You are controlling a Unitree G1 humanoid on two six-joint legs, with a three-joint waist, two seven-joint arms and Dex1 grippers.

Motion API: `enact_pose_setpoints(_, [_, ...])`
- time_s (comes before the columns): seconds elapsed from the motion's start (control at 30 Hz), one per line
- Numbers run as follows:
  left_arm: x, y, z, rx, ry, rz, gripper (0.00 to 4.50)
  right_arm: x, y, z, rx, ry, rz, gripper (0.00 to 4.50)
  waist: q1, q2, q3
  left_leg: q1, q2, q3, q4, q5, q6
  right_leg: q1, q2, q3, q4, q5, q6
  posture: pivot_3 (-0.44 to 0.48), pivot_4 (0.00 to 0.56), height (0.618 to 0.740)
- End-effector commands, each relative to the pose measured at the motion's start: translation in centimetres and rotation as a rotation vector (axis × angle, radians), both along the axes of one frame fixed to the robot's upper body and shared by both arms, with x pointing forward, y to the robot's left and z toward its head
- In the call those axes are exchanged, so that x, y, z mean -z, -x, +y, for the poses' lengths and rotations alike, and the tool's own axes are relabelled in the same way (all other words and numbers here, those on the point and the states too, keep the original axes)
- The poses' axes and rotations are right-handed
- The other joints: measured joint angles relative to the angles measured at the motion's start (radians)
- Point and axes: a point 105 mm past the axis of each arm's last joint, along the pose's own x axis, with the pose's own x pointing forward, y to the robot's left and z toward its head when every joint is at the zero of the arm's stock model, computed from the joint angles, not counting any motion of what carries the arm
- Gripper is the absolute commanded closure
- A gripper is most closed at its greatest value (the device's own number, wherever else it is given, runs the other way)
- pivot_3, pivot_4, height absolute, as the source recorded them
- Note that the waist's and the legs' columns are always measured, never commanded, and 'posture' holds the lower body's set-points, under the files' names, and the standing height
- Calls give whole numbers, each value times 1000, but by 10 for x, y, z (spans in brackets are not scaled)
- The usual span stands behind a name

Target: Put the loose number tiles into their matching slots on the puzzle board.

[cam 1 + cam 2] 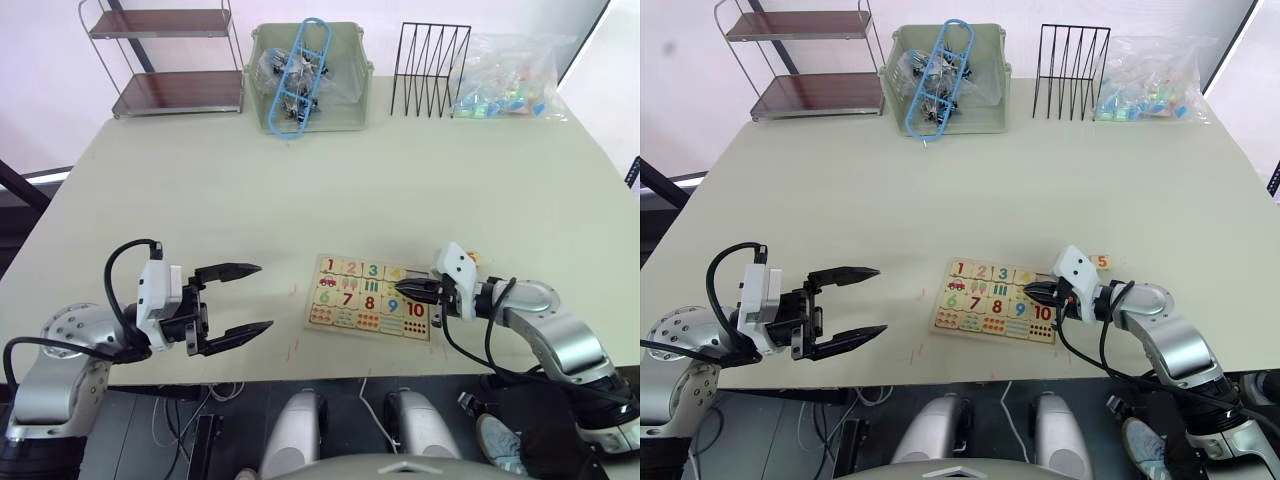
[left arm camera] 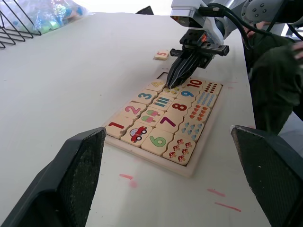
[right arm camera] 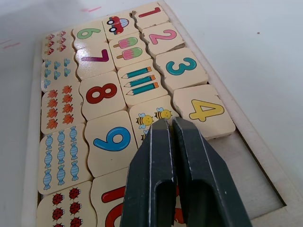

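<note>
Left wrist view is showing you tiles 1 to 4 (image 3: 204, 110) sitting in the puzzle board (image 1: 372, 297), the right gripper (image 3: 171, 125) pinching shut and empty, the left gripper (image 1: 250, 298) gaping wide, and tile 5 (image 2: 162, 55) lying loose on the surface (image 1: 300, 190) at upper centre.

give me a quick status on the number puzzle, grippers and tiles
Left gripper open, hovering off the board. Right gripper shut, empty, tip over the puzzle board by the 4 tile. Tiles 1 to 4 seated; 5 tile loose on table, its slot open. Nothing blocking.

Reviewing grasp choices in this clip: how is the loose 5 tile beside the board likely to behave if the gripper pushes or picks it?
The 5 tile looks like a thin, flat wooden square, so probably stiff and light. Lying flat on the smooth table, it would likely slide when nudged rather than roll or tip. Its low edge gives fingers little to grip, so a pinch may slip.
</note>
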Motion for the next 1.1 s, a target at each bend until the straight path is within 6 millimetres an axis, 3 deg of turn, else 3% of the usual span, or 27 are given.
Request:
enact_pose_setpoints(0.03, [-5,1,0,6,9,-17,0,-2,-2,-1,8,1,-11,4352,0,0,0,0,0,0,0,0,0,0,0,0,0,0,0,0,150,740])
enact_pose_setpoints(0.87, [-4,1,-2,9,14,-16,0,-1,-3,-5,9,10,3,4352,0,0,0,4,0,1,-1,0,0,3,0,1,0,0,0,0,150,740])
enact_pose_setpoints(1.1, [-1,2,0,2,13,-10,0,-13,2,1,-40,-49,-70,4352,0,0,0,4,0,1,-1,0,0,3,0,1,0,0,0,0,150,740])
